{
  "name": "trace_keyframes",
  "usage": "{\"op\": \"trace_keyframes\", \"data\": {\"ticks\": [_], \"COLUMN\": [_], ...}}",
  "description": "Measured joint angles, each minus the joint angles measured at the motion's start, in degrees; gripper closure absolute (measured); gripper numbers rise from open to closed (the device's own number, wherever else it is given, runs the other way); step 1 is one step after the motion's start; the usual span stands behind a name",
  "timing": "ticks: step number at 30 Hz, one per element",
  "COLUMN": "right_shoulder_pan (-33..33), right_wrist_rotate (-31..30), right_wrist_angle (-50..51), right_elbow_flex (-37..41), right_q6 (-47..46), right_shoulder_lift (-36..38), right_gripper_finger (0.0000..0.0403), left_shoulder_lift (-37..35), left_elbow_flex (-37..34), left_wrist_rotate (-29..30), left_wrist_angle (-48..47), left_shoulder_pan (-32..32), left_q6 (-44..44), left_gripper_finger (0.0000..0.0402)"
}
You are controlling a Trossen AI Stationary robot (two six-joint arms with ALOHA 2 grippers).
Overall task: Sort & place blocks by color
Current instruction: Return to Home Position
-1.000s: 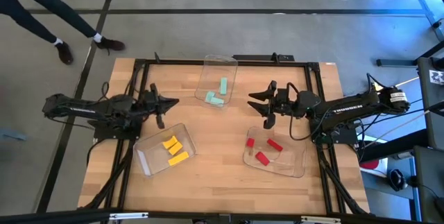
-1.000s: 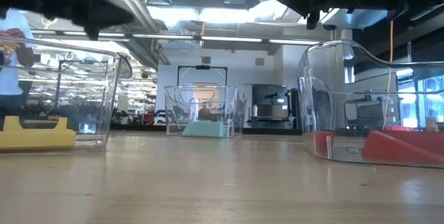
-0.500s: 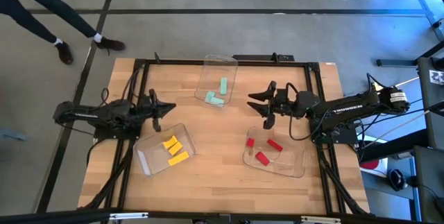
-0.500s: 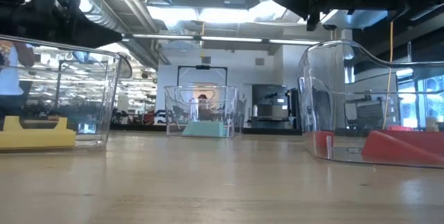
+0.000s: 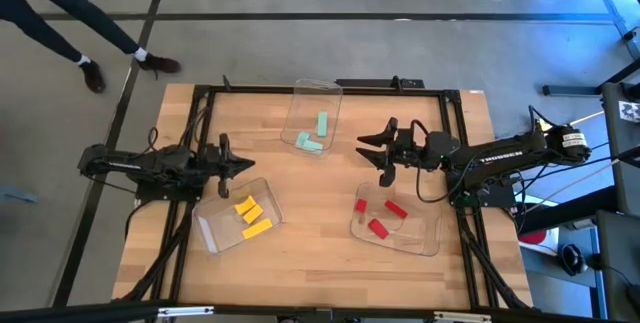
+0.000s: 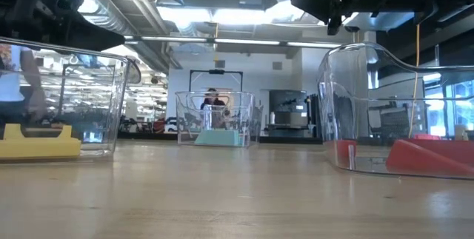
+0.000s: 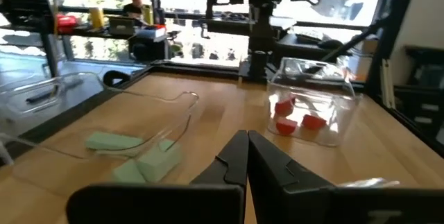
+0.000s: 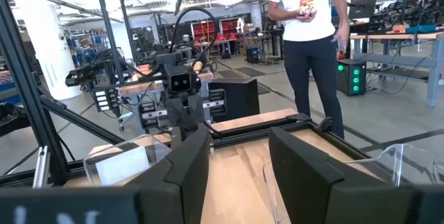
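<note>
Wood table (image 5: pixel 310 208), yellow blocks (image 5: pixel 248 210), mint blocks (image 5: pixel 312 144), red blocks (image 5: pixel 377 227)

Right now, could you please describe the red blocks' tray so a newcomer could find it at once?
On the wooden table, look on the robot's right side, near the right gripper. The clear tray there is the only one holding red blocks, three of them.

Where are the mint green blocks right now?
In the high view, the mint green blocks lie inside the clear tray at the top middle of the table, close to the open right gripper.
</note>
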State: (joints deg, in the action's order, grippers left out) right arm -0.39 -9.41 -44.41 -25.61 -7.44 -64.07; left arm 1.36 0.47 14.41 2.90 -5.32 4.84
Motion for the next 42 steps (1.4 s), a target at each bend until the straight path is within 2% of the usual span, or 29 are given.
{"op": "trace_keyframes", "data": {"ticks": [5,11,14,17,21,22,26,33,39,42], "right_shoulder_pan": [0.01,0.01,-0.01,-0.01,-0.01,-0.01,0.08,0.29,0.32,0.07], "right_wrist_rotate": [0.02,0.04,0.33,0.78,0.92,0.94,-0.3,-2.18,-1.13,-2.76], "right_wrist_angle": [0.01,-0.08,0.04,2.99,7.58,7.93,6.23,-9.13,-4.19,-0.24], "right_elbow_flex": [0.0,0.0,0.0,0.0,0.61,1.61,8.71,24.72,24.6,25.2], "right_q6": [0.0,-2.1,-4.39,-4.31,-1.3,-1.29,-3.96,-7.58,-4.26,-3.97], "right_shoulder_lift": [0.0,0.13,0.88,2.69,6.8,8.0,13.39,19.77,24.85,29.33], "right_gripper_finger": [0.0249,0.0249,0.0255,0.0287,0.0374,0.0388,0.0397,0.0401,0.0401,0.0402], "left_shoulder_lift": [-1.09,-1.07,-1.07,-1.07,-1.07,-1.07,-1.07,-1.07,-1.0,-1.0], "left_elbow_flex": [-0.04,-0.04,-0.04,-0.04,-0.04,-0.04,-0.04,-0.04,-0.04,-0.04], "left_wrist_rotate": [-2.34,1.6,1.33,1.18,1.18,1.18,1.18,1.15,1.14,1.14], "left_wrist_angle": [-0.08,0.22,0.22,0.22,0.22,0.22,0.2,0.2,0.22,0.24], "left_shoulder_pan": [0.07,0.04,0.04,0.04,0.04,0.04,0.04,0.04,0.04,0.04], "left_q6": [-3.75,-5.35,-5.44,-5.44,-5.44,-5.44,-5.44,-5.46,-5.46,-5.46], "left_gripper_finger": [0.0401,0.0401,0.0401,0.0401,0.0401,0.0401,0.0401,0.0401,0.0401,0.0401]}}
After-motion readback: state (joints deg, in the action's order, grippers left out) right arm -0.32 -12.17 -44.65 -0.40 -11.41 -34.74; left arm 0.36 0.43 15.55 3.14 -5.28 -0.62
